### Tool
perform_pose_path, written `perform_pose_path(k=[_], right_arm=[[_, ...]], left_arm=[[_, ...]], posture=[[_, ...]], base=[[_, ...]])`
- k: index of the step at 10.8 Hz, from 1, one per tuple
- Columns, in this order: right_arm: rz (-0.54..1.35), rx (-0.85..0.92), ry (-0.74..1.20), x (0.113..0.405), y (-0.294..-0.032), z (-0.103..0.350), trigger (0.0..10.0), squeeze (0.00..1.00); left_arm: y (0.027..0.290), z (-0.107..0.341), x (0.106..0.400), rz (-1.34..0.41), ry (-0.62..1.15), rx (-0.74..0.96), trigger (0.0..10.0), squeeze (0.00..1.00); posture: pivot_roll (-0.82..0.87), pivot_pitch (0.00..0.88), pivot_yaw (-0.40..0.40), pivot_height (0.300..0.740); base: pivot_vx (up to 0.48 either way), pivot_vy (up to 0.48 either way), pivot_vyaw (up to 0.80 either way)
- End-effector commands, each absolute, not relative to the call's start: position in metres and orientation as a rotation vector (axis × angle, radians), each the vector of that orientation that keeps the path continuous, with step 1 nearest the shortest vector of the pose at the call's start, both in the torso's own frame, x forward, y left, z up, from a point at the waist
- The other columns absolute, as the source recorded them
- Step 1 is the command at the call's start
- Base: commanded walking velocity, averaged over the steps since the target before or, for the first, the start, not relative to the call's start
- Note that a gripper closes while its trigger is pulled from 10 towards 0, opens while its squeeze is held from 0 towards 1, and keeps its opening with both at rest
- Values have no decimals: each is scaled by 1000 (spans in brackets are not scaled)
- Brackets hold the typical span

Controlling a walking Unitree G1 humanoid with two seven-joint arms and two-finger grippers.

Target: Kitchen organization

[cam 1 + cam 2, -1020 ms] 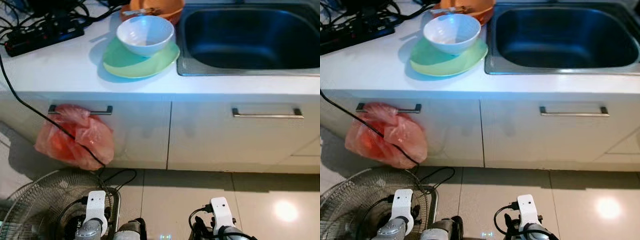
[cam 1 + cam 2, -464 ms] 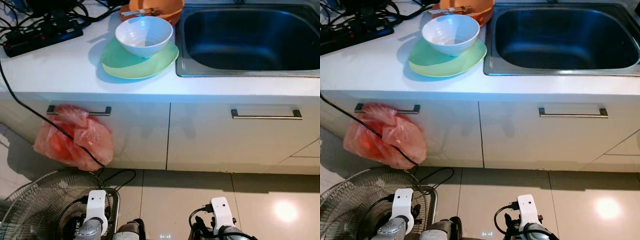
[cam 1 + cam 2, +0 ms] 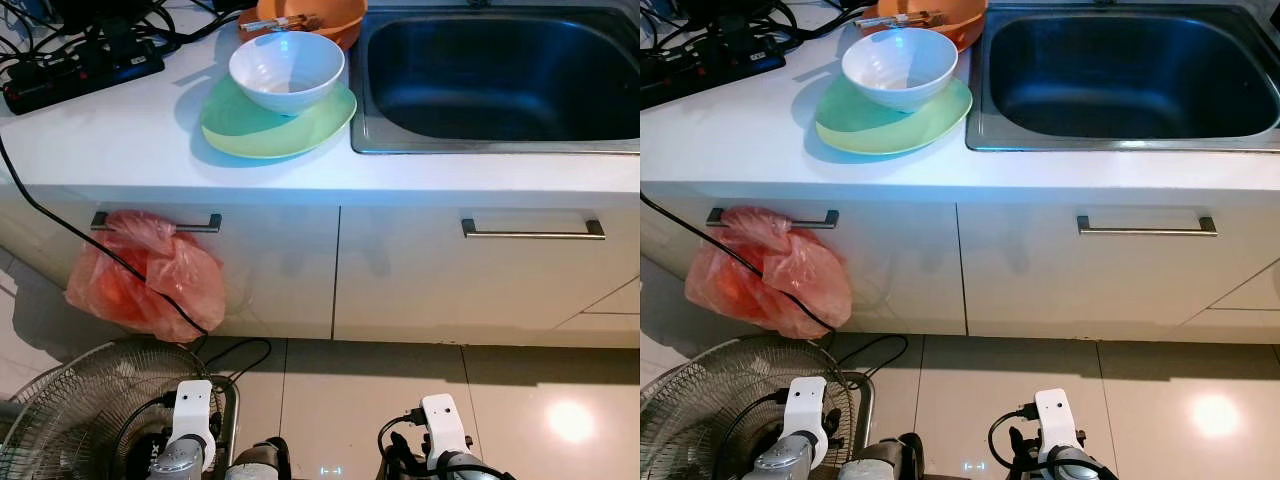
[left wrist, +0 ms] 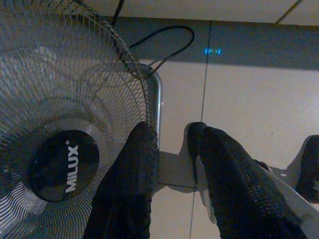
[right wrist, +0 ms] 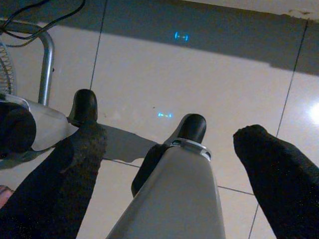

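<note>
White counter (image 3: 120,140) fills the upper frame w/ the steel sink (image 3: 500,75) at upper right; cabinet fronts below, a floor fan (image 3: 90,410) at lower left. Upper centre-left: green plate (image 3: 275,125) w/ a white bowl (image 3: 287,70) sitting on it, orange bowl (image 3: 310,15) just behind, power strip (image 3: 85,75) and cables at far upper left. A red plastic bag (image 3: 145,285) hangs off the left drawer handle. Both arms hang idle well above the floor — left gripper (image 4: 169,149) fingers nearly together, nothing between; right gripper (image 5: 169,149) spread wide, empty. Dishes are likely ceramic: stiff, slick, breakable — pinch the bowl's rim, lift it off before the plate.
</note>
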State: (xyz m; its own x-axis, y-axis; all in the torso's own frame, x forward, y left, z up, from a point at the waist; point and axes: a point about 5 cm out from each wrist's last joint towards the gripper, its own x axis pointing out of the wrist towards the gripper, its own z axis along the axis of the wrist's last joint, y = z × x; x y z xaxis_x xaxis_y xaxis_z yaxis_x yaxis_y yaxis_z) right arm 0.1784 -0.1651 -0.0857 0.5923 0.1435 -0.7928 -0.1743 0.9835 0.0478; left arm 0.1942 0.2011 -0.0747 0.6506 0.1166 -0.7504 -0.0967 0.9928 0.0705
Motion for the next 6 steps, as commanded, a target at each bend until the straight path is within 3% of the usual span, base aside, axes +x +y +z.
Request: perform_pose_path(k=[1, 6], right_arm=[[185, -35, 948, 171, -165, -89, 10000, 0], [187, -34, 946, 170, -165, -90, 10000, 0]], left_arm=[[203, -79, 186, 135, 879, 24, 10000, 0], [203, -79, 185, 130, 883, 20, 10000, 0]], posture=[[108, 188, 61, 740], [106, 195, 60, 740]], base=[[0, 0, 0], [0, 0, 0]])
